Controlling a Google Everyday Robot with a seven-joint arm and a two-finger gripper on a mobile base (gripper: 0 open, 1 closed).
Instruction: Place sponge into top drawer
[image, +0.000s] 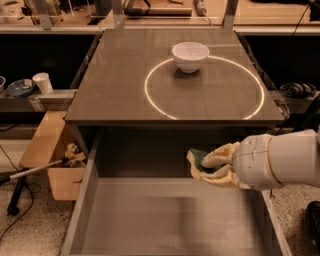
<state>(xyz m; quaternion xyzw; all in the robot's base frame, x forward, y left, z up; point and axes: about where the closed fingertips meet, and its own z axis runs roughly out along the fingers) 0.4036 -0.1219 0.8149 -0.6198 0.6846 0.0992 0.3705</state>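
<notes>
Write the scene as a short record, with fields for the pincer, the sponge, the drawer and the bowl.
pincer: reaches in from the right, shut on the sponge, over the drawer's back right part
sponge: held in the pincer, green side showing, not yet released
top drawer: pulled open below the table
bowl: white, upright on the table, at the far side of the light ring

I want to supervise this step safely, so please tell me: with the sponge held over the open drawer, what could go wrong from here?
1. The gripper holds the sponge at the back right of the drawer, in front of the front edge of the table. If it moves carelessly, it may hit that edge.
2. The sponge hangs above the drawer bottom, towards the right wall. Released here, it could bounce or land on the wall.
</notes>
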